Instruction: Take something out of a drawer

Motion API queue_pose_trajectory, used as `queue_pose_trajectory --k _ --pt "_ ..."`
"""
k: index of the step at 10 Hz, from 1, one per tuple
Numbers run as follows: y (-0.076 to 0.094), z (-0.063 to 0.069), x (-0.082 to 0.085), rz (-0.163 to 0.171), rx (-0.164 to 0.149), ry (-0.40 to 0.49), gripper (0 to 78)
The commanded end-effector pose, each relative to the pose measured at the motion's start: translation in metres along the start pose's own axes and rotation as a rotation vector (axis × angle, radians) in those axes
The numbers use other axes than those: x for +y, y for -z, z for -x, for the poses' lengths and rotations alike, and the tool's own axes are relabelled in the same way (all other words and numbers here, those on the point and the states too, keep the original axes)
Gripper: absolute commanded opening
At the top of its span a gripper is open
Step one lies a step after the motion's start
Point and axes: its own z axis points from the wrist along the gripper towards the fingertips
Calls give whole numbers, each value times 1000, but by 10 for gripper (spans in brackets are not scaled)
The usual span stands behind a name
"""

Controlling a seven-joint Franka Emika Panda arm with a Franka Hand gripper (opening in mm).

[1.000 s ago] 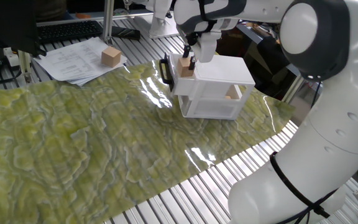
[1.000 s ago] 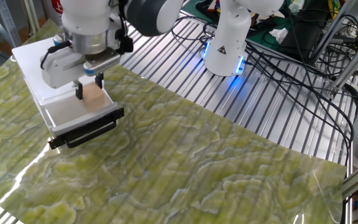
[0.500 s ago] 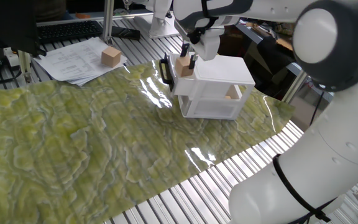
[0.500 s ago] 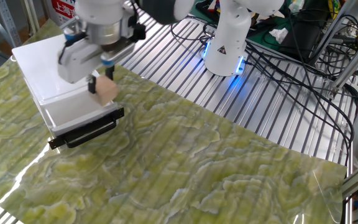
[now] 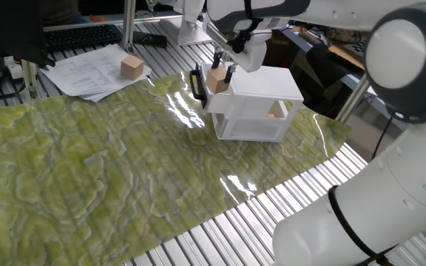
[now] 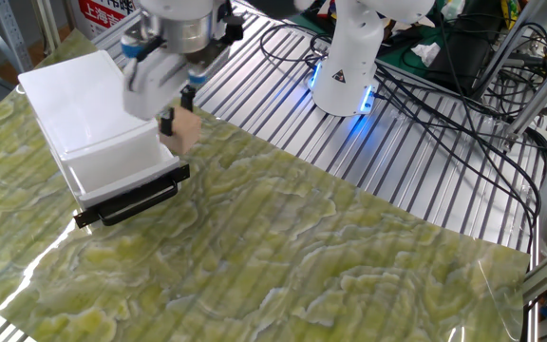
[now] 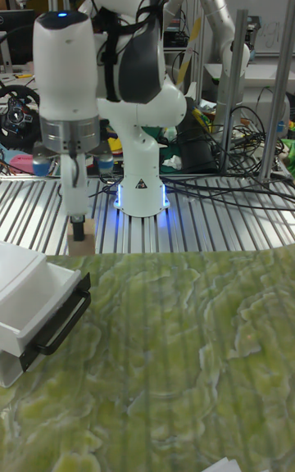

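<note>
The other fixed view shows my gripper (image 6: 180,126) clamped on the small wooden cube (image 6: 185,132), holding it in the air above the right edge of the open drawer (image 6: 122,167). The cube has equal sides, no long axis, and hangs slightly tilted, clear of the cabinet (image 6: 74,95).
</note>
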Motion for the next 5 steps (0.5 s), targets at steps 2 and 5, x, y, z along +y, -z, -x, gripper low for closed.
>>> queue_pose_trajectory --k 2,5 --pt "-5 -56 -14 1 -2 229 12" --pt "-24 -64 -11 3 -2 306 12"
